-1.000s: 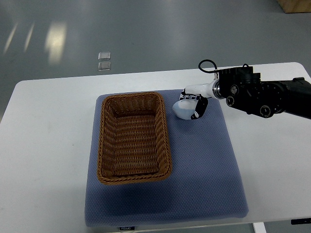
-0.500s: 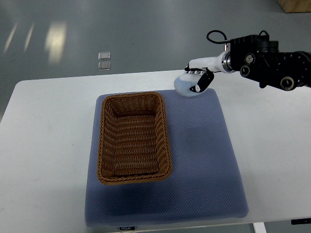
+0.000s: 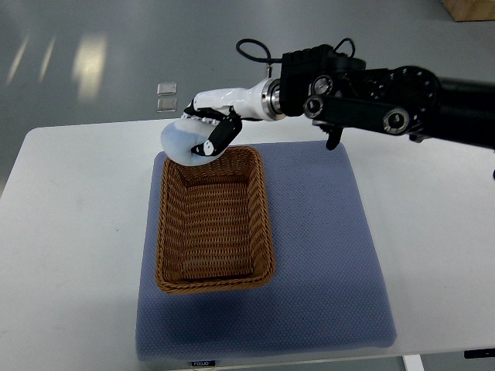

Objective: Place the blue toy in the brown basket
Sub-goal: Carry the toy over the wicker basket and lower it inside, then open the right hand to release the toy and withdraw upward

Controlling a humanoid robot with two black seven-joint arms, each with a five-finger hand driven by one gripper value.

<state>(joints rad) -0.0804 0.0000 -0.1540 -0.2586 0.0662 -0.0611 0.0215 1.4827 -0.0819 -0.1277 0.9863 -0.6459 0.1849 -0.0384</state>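
Observation:
My right hand (image 3: pixel 203 133) comes in from the right edge on a black arm and is shut on a pale blue rounded toy (image 3: pixel 181 142). It holds the toy in the air over the far left corner of the brown wicker basket (image 3: pixel 213 217). The basket is rectangular, holds nothing, and sits on the left part of a blue-grey mat (image 3: pixel 325 255). The left arm does not show.
The mat lies on a white table (image 3: pixel 69 232). Two small clear squares (image 3: pixel 165 96) lie on the grey floor beyond the table. A cardboard box corner (image 3: pixel 468 8) shows at the top right.
The right hand has lifted the toy off the mat and carried it left, from beside the basket's far right corner to above its far left corner.

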